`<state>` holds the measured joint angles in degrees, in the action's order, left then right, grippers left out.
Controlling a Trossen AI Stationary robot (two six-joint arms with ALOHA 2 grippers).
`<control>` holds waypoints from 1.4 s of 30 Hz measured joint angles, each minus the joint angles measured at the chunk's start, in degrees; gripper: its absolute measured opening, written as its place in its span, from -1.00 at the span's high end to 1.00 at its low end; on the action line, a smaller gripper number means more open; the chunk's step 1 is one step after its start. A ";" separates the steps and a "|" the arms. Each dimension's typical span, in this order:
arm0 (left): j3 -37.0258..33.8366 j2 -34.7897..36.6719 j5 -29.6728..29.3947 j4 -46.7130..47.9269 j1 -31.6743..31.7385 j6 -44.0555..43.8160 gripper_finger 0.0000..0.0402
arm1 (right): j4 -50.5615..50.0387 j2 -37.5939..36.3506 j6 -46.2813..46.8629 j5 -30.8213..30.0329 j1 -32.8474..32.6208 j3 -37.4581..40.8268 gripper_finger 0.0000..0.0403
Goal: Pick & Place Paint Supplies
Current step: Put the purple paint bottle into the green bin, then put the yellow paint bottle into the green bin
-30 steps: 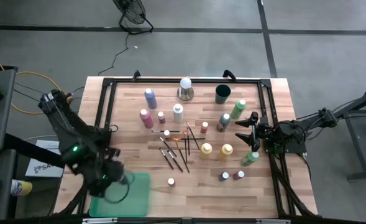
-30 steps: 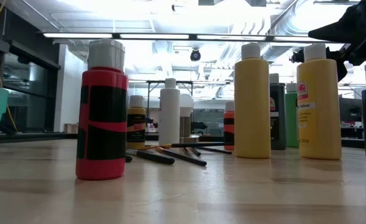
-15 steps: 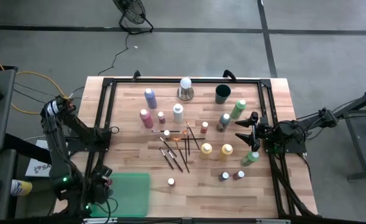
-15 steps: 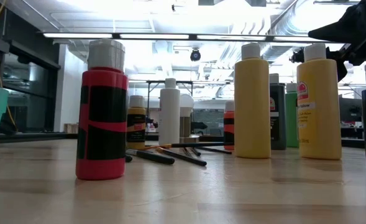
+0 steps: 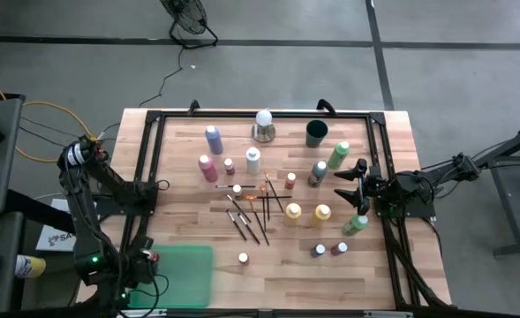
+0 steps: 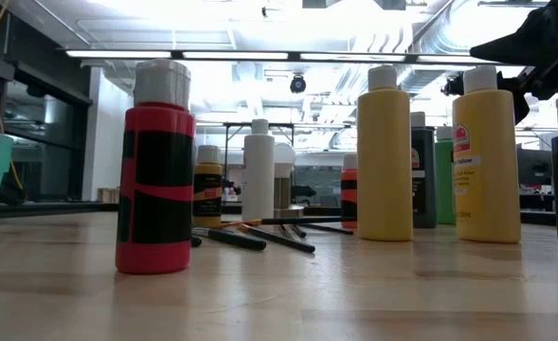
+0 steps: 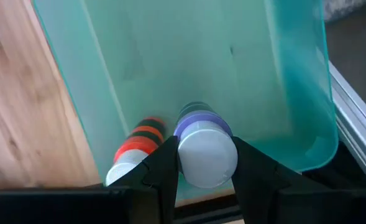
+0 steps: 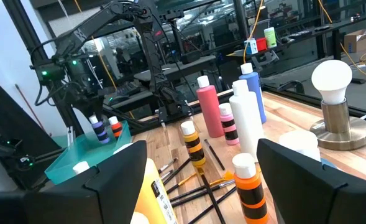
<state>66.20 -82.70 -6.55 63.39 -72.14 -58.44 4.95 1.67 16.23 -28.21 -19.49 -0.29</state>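
Note:
My left gripper [image 5: 143,263] is over the near-left corner of the teal tray [image 5: 193,274], shut on a small purple-striped paint bottle [image 7: 198,121] with a pale cap. An orange-and-black striped bottle [image 7: 139,140] sits in the tray beside it. My right gripper [image 5: 355,185] waits open at the table's right side, touching nothing. Pink [image 5: 207,167], blue [image 5: 214,139], white [image 5: 253,160], green [image 5: 338,155] and yellow [image 5: 292,214] bottles stand on the wood. Thin brushes [image 5: 255,208] lie flat among them. My left gripper pinches the purple-striped bottle at its pale cap [image 7: 189,155], one finger [image 7: 161,168] on each side. The fingers come from above, pointing down. The bottle stands upright below them inside the tray [image 8: 99,130]; whether its base touches the tray floor I cannot tell.
A white bulb on a metal base [image 5: 263,125] and a dark green cup [image 5: 317,133] stand near the far edge. A black frame rail [image 5: 149,159] borders the work area. Small bottles [image 5: 320,250] and a pale cap [image 5: 243,258] sit toward the near edge.
My left arm has swung from over the tray's middle toward the table's near-left corner and is still moving now, with the bottle still between the fingers.

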 joint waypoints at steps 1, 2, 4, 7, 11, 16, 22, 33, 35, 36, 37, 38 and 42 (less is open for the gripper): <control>-0.51 0.00 0.03 -0.37 0.00 -1.15 0.40 | 0.00 0.00 0.02 0.00 0.00 0.01 -0.48; -0.88 0.00 0.10 -0.39 -0.02 -2.33 0.40 | 0.00 0.00 0.01 0.00 0.00 0.01 -0.48; -1.62 0.00 0.56 -0.35 -0.14 -3.94 0.40 | -0.02 0.00 0.02 0.00 0.00 0.00 -0.48; -2.77 0.00 1.12 -0.48 -0.79 -4.99 0.40 | 0.00 0.00 0.00 0.00 0.00 0.00 -0.48; -4.25 0.00 1.97 -1.96 -0.81 -5.93 0.40 | -0.01 0.00 0.02 0.00 -0.01 0.02 -0.48; -5.55 0.00 1.50 -3.53 -1.10 -6.36 0.40 | 0.00 0.00 0.01 0.00 -0.01 0.01 -0.48; -5.95 0.02 1.12 -3.89 -1.05 -6.38 0.40 | -0.01 0.00 0.01 0.00 -0.01 0.01 -0.48; -5.98 0.02 1.58 -3.62 -1.05 -7.51 0.28 | 0.00 0.00 0.01 0.00 0.00 0.00 -0.48; -5.98 0.02 1.60 -3.42 -1.05 -7.87 0.15 | -0.02 0.00 0.02 0.00 0.00 0.00 -0.48; -5.98 0.02 1.71 -3.33 -1.05 -7.85 0.09 | 0.00 0.00 0.02 0.00 -0.02 0.02 -0.48; -5.98 0.02 1.98 -3.30 -1.05 -7.84 0.03 | -0.01 0.00 0.00 0.00 -0.01 0.01 -0.48; -5.98 0.02 2.35 -3.32 -1.05 -7.78 -0.03 | 0.00 0.00 0.00 0.00 -0.02 0.02 -0.48; -5.98 0.79 4.53 -3.52 -1.05 -7.62 -0.17 | -0.02 0.00 0.01 0.00 0.00 0.01 -0.48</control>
<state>60.23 -81.90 -2.02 59.88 -73.19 -66.05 4.93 1.67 16.24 -28.21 -19.49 -0.28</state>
